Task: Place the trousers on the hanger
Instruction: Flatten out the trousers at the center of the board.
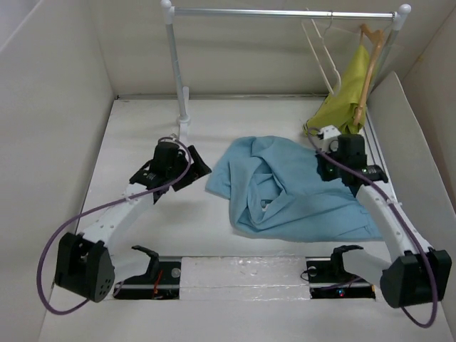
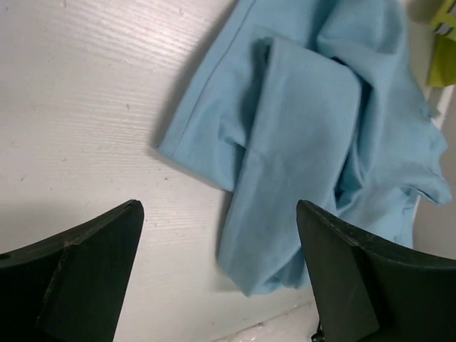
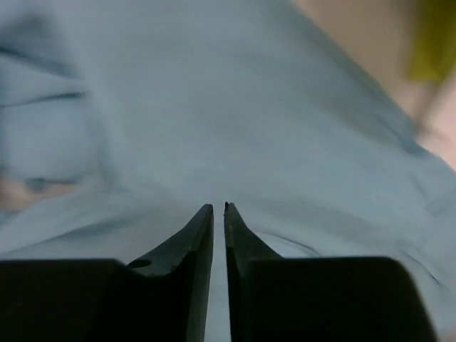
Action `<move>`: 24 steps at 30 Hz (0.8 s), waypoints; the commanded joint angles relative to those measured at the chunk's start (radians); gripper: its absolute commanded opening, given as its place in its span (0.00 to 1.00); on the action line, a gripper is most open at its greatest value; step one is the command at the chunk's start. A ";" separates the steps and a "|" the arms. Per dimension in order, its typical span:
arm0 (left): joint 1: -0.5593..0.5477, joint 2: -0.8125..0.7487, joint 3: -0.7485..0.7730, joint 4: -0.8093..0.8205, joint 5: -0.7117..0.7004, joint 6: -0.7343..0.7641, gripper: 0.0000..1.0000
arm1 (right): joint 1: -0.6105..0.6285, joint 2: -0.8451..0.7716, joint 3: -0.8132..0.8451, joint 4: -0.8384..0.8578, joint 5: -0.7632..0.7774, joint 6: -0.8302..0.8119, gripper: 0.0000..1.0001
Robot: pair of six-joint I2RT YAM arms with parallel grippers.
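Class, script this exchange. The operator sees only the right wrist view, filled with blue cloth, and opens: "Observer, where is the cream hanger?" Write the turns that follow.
Observer: The hanger hangs bare on the rail, near its right end.
Operator: Anything beside it?
Observer: A tan wooden hanger carrying a yellow-green garment.
Operator: And the other arm?
Observer: The left end effector is open and empty, facing the crumpled trousers lying on the table.
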 commanded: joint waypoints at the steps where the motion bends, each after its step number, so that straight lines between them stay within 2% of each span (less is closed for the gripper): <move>1: -0.004 0.099 -0.029 0.159 -0.001 -0.012 0.83 | 0.201 -0.087 -0.049 0.084 -0.136 0.028 0.11; 2: -0.004 0.135 -0.012 0.172 -0.010 -0.006 0.82 | 0.262 -0.094 -0.081 0.127 -0.185 0.082 0.09; 3: -0.013 0.221 0.002 0.175 -0.012 0.004 0.79 | 0.378 -0.093 -0.121 0.167 -0.204 0.107 0.09; 4: -0.013 0.266 0.015 0.178 -0.015 0.008 0.76 | 0.438 -0.068 -0.126 0.239 -0.207 0.137 0.15; 5: -0.022 0.309 0.052 0.163 -0.008 0.010 0.74 | 0.498 -0.039 -0.121 0.265 -0.201 0.171 0.39; 6: -0.022 0.389 0.066 0.166 0.009 0.014 0.71 | 0.558 -0.007 -0.103 0.291 -0.187 0.180 0.53; 7: -0.022 0.423 0.084 0.166 0.017 0.019 0.69 | 0.663 0.075 -0.045 0.302 -0.166 0.182 0.63; 8: -0.046 0.449 0.112 0.166 -0.004 0.016 0.64 | 0.706 0.123 -0.009 0.296 -0.131 0.179 0.72; 9: -0.047 0.495 0.118 0.173 -0.009 0.014 0.54 | 0.736 0.172 0.033 0.275 -0.109 0.170 0.74; 10: -0.047 0.512 0.127 0.181 -0.009 0.008 0.51 | 0.781 0.258 0.098 0.256 -0.094 0.164 0.75; 12: -0.047 0.552 0.137 0.185 -0.023 -0.006 0.41 | 0.793 0.310 0.135 0.261 -0.038 0.154 0.75; 14: -0.047 0.577 0.155 0.186 -0.044 -0.015 0.27 | 0.793 0.379 0.152 0.311 -0.050 0.166 0.75; 15: -0.047 0.595 0.160 0.186 -0.052 -0.019 0.15 | 0.784 0.406 0.158 0.325 -0.041 0.170 0.75; 17: -0.047 0.609 0.178 0.187 -0.073 -0.019 0.00 | 0.784 0.476 0.187 0.350 0.001 0.167 0.72; 18: -0.047 0.612 0.184 0.186 -0.086 -0.025 0.00 | 0.784 0.496 0.198 0.350 0.018 0.167 0.67; 19: -0.033 0.615 0.189 0.182 -0.089 -0.024 0.00 | 0.784 0.511 0.207 0.354 0.029 0.168 0.37; 20: -0.033 0.615 0.200 0.178 -0.087 -0.026 0.00 | 0.793 0.527 0.221 0.353 0.047 0.167 0.22; 21: -0.003 0.600 0.204 0.173 -0.080 -0.027 0.00 | 0.830 0.532 0.259 0.321 0.067 0.161 0.01; 24: 0.022 0.554 0.212 0.176 -0.073 -0.021 0.00 | 0.896 0.487 0.288 0.277 0.088 0.125 0.00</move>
